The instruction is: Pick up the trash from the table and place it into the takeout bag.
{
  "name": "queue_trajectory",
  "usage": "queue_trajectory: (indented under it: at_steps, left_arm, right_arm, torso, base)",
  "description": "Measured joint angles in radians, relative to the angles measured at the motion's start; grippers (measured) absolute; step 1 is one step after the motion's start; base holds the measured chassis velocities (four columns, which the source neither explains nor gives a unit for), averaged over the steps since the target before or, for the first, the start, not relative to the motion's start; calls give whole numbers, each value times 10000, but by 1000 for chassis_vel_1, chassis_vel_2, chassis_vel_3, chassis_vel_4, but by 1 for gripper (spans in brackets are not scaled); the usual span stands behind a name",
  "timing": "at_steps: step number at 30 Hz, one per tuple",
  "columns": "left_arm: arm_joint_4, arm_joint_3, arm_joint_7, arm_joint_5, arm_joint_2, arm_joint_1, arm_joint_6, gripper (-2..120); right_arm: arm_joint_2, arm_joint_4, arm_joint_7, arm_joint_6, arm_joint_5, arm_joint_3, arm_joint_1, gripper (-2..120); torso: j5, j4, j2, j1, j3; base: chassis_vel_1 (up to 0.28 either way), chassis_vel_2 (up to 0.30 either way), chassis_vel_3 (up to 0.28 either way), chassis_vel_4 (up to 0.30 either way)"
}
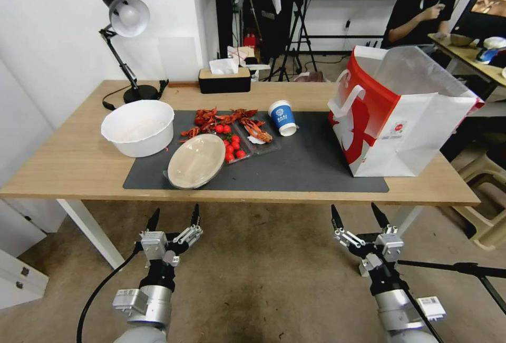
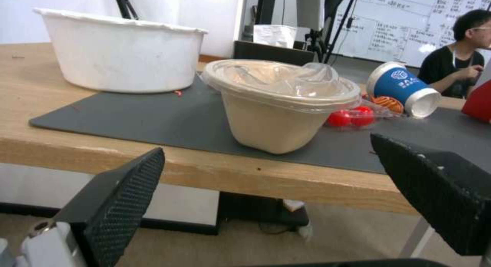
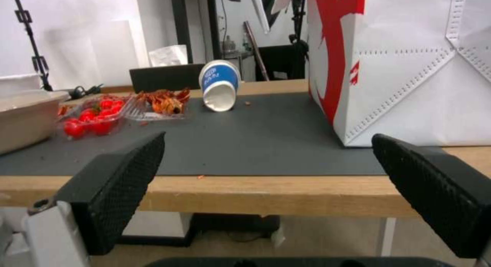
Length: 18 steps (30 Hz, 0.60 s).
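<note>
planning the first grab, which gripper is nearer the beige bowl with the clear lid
Left. The left gripper hangs open just below the table edge before the beige bowl; the right gripper is off toward the takeout bag.

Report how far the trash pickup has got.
Nothing visibly done: the bag's inside is hidden. Nothing in hand: left gripper and right gripper hang open before the table. Left to do: the tipped blue-and-white paper cup and lidded beige container lie on the mat beside the takeout bag.
</note>
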Motion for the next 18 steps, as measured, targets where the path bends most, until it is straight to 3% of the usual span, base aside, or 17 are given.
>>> queue_trajectory:
  at_steps: [11, 15, 18]
  left_arm:
    - [-46, -50, 1, -3, -19, 56, -4, 100]
    - [-66, -58, 0, 3, -29, 79, -24, 100]
    - [-96, -61, -7, 5, -29, 100, -61, 100]
  right_arm:
    - [-290, -70, 29, -250, -101, -253, 309, 100]
    - [-449, -107, 140, -635, -176, -488, 894, 100]
    - [-711, -322, 434, -1323, -187, -927, 2282, 100]
  torso:
    - [1, 0, 0, 2, 0]
    - [1, -1, 0, 2, 0]
    - [1, 1, 0, 2, 1]
  base:
    - [0, 0, 0, 0]
    - [0, 0, 0, 0]
    - [0, 0, 0, 0]
